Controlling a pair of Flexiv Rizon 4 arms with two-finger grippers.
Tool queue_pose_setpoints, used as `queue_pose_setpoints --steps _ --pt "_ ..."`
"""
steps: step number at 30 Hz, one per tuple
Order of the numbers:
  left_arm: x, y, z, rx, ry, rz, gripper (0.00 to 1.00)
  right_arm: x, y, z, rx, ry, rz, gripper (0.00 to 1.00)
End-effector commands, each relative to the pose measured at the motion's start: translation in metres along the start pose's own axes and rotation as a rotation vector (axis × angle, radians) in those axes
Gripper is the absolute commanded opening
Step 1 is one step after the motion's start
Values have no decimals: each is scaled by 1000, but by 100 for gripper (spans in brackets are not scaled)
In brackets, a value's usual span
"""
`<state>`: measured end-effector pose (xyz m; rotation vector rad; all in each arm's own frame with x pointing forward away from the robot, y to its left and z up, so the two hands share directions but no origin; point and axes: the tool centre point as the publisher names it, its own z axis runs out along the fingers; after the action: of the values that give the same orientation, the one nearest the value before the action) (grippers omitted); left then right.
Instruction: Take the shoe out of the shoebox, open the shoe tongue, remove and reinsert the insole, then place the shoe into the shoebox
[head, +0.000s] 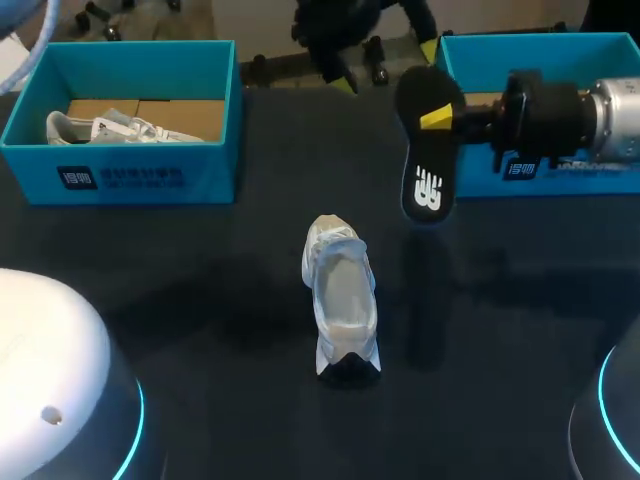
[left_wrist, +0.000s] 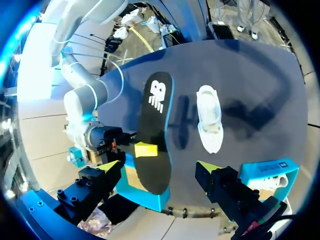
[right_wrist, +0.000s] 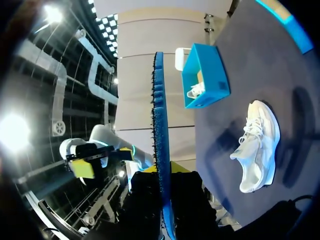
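Right gripper (head: 440, 118) clamped on insole (head: 425, 165), held above table, back-right of shoe (head: 343, 295); long axes near parallel.

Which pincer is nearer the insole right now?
Right. The right pincer grips the insole; the left pincer hangs open beyond it, not touching.

1. Head view: dim overall. The dark bench (head: 200, 300) reflects little light, so the white shoe (head: 342, 295) stands out brightly.
2. Soft, broad shadows lie on the bench beside the shoe and below the raised insole (head: 425, 165).
3. Left wrist view: strong glare washes out one side.
4. Right wrist view: ceiling lamps flare hard, and the insole's edge is backlit.
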<state>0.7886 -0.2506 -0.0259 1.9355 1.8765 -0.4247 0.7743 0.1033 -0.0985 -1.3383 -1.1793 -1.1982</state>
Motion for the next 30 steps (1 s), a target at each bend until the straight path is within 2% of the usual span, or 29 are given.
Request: queue_pose_setpoints --steps 1,7,13,16,19,30 --pt "20 -2 -1 -1 -306 -5 100 6 -6 -2 -12 -3 -4 0" --pt "27 -3 -2 3 -421 -4 100 15 -12 -8 -23 -11 -15 0" --pt "34 -3 2 10 -477 39 100 19 -17 -12 -31 -21 -15 0" --pt "35 -8 3 1 -492 87 100 19 -17 -13 -33 -22 -12 0" --pt "36 -12 6 -28 -454 147 100 20 -16 -13 -31 -17 -11 0" --pt "36 -12 6 -28 -454 147 100 24 -12 -10 -18 -15 34 0"
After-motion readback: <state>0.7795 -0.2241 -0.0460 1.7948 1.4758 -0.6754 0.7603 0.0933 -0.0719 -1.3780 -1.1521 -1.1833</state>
